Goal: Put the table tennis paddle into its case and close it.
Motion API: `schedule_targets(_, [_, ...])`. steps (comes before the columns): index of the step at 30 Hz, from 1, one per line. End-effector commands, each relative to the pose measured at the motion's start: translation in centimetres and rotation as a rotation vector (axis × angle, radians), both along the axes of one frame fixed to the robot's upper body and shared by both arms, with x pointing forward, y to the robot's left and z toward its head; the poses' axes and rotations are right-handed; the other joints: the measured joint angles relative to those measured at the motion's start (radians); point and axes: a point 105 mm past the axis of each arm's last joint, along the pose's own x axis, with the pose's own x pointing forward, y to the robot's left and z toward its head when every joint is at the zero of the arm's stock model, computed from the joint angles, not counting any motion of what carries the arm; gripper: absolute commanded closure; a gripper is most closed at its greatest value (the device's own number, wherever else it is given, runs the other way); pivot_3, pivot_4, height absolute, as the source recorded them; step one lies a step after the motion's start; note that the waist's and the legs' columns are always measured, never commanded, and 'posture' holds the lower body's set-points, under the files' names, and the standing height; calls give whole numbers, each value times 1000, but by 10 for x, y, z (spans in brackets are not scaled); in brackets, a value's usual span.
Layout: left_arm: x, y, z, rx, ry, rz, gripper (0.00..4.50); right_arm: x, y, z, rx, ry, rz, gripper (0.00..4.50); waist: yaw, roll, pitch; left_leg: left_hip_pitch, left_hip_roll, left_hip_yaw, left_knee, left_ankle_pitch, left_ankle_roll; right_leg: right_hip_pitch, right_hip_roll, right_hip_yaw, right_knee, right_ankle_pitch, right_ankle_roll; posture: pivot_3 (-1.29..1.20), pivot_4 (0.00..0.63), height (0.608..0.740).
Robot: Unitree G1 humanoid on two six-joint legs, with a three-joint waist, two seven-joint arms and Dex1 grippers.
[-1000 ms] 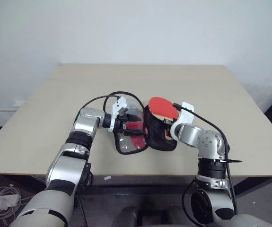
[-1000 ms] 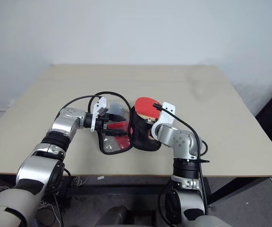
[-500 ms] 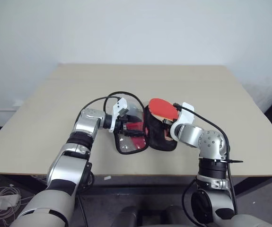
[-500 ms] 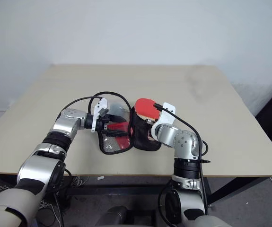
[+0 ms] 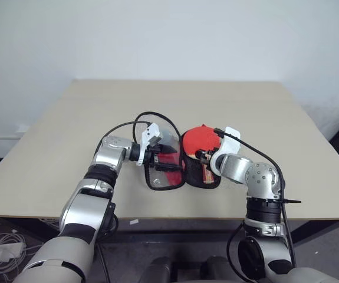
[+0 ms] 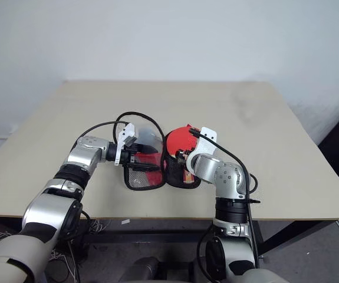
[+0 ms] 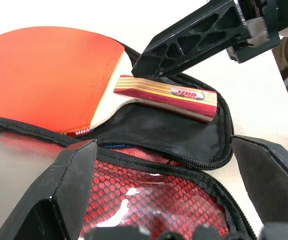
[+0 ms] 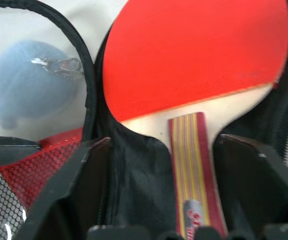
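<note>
The right gripper (image 8: 176,150) is seen spread, its fingers either side of the handle without pinching it. The table tennis paddle (image 8: 194,60) lies on the black lining of the case's (image 7: 184,145) right half. The left gripper (image 7: 164,165), also spread, straddles the mesh flap (nothing clamped). That flap should be folded rightward squarely, edges aligned for zipping. The handle's small label cannot be read.

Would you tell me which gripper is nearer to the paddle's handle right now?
The right. The right gripper is open directly over the table tennis paddle, its fingers either side of the handle. The left gripper is open at the case lid, beside the paddle.
</note>
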Motion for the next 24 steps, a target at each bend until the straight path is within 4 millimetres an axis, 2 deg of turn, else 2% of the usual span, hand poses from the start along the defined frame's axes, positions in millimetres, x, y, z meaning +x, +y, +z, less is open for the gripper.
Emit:
schedule_targets(1, [5, -2, 18, -7, -54, -18, 0, -4, 34, 33, 150, -110, 64, 731, 0, 0, 0, 0, 0, 0, 0, 0, 0, 0, 0, 0, 0, 0, 0, 0, 0, 740])
schedule_targets(5, [7, 1, 24, -26, -53, 0, 0, 1, 23, 57, 192, -237, 50, 731, 0, 0, 0, 0, 0, 0, 0, 0, 0, 0, 0, 0, 0, 0, 0, 0, 0, 740])
schedule_targets(8, [9, 5, 32, -36, -60, 10, 0, 2, 3, 56, 102, -283, 36, 731, 0, 0, 0, 0, 0, 0, 0, 0, 0, 0, 0, 0, 0, 0, 0, 0, 0, 740])
schedule_targets(11, [12, 10, 44, -54, -78, 20, 0, 2, -21, 45, -25, -284, 29, 731, 1, 0, 0, 0, 0, 0, 1, 0, 0, 0, 0, -1, 0, 0, 0, 0, 0, 740])
schedule_targets(14, [20, 21, 57, -54, -105, 71, 0, -4, -50, 23, -136, -225, 31, 731, 1, -1, 0, 0, -2, 0, 1, 1, 2, 0, -3, -2, -1, 0, 1, 0, 0, 740])
schedule_targets(18, [25, 33, 61, -29, -132, 117, 0, -14, -80, -6, -189, -133, 5, 731, 1, 0, 0, 0, -6, -1, -1, 3, 5, 1, -7, -2, -1, 1, 2, 0, 0, 740])
schedule_targets(21, [25, 33, 60, -29, -128, 120, 0, -18, -91, -20, -206, -94, -16, 731, 0, 0, 0, 0, -7, 0, -1, 3, 6, 1, -7, -1, 0, 1, 2, 0, 0, 740])
schedule_targets(24, [23, 30, 55, -25, -112, 102, 0, -20, -88, -28, -188, -71, -2, 731, 1, -1, 0, 0, -7, -1, -1, 4, 7, 1, -7, -2, 0, 1, 3, 0, 0, 740])
